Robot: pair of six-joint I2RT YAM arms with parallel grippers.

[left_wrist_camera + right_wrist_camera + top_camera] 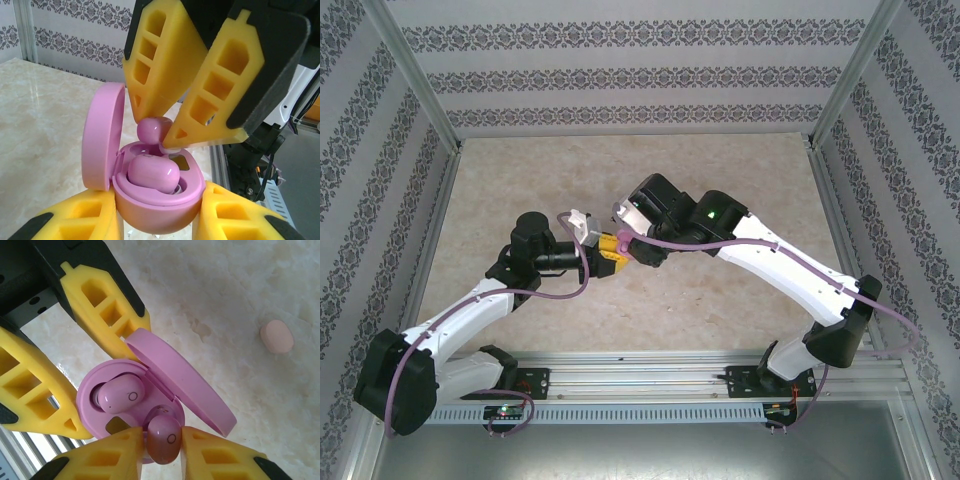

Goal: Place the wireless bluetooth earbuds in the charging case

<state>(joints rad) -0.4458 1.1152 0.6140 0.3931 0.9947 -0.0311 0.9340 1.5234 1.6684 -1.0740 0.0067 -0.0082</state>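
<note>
Earbuds like these look feather-light, hard and glossy, so I judge them slippery and apt to squirt out of a pinch. The safest hold is across the rounded sides, leaving the underside free to drop into its socket. The right claw [161, 446] pinches one pink earbud [154, 129] that way, just above the vacant socket of the pink case [150, 205]. The neighbouring socket already holds a seated earbud [152, 172]. The left claw [157, 220] is clamped on the case body from below, under the rim, with the hinged lid [100, 140] standing open to one side of the right claw's fingertips. The case seems stiff, though its lid could flap if bumped. Beneath both claws lies a pale marbled surface [225, 285], where a pale pink oval piece [276, 336], perhaps another earbud, sits well apart from the right claw. Patterned walls [620, 80] and metal posts [415, 75] close in the space.
</note>
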